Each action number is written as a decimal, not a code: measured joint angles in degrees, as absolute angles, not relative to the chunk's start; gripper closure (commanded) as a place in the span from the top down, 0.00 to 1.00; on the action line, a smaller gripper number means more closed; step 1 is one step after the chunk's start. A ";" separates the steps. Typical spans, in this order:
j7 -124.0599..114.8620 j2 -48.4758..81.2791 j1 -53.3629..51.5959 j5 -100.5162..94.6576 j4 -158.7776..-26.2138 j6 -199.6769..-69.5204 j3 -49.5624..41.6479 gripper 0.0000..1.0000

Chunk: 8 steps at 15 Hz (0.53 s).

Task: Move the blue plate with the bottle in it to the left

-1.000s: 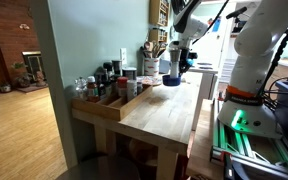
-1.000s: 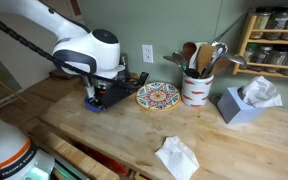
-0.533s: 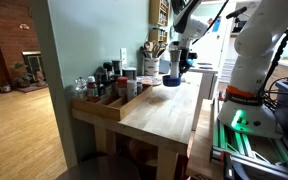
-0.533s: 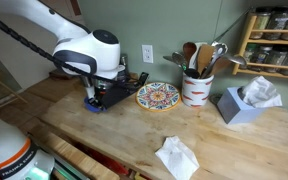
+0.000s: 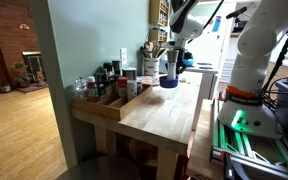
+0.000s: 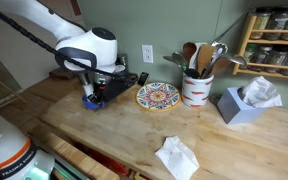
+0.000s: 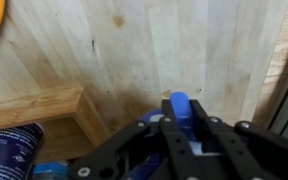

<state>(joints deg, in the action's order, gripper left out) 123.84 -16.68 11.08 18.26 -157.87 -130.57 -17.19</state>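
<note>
One relation decides this move, and it looks basically sorted. In the wrist view the small round deep-blue plate (image 7: 180,101) sits right at 12 o'clock of the end effector (image 7: 181,120), no gap, its rim tucked between the two dark fingers (image 7: 209,132). So I'd call the end effector pinched onto the plate's rim, though I can't say how firm the bite is.

In an exterior view the blue plate (image 6: 91,101) hangs just under the end effector (image 6: 102,91), at about 6 to 7 o'clock of the white arm (image 6: 89,50), low over the light wooden counter (image 6: 114,132). It's lifted clear of the wood. The bottle? I can pick it out, white and standing upright on the blue plate, just under the end effector.

Neighbours: a colourful patterned plate (image 6: 158,96) lies at 3 o'clock of the blue one, near but apart. In the wrist view a wooden tray corner (image 7: 44,105) shows at 9 o'clock and a dark-blue printed can (image 7: 9,145) at 8 o'clock.

My read: the grasp is made and what's left is the sideways carry. I'd keep it level so the bottle doesn't tip, and mind that tray.
</note>
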 measured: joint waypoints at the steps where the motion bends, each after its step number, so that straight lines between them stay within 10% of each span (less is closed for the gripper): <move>1: 124.31 -16.68 10.20 18.42 -157.88 -130.53 -17.13 0.05; 8: 127.24 -15.77 2.74 23.50 -157.95 -130.46 -14.71 0.05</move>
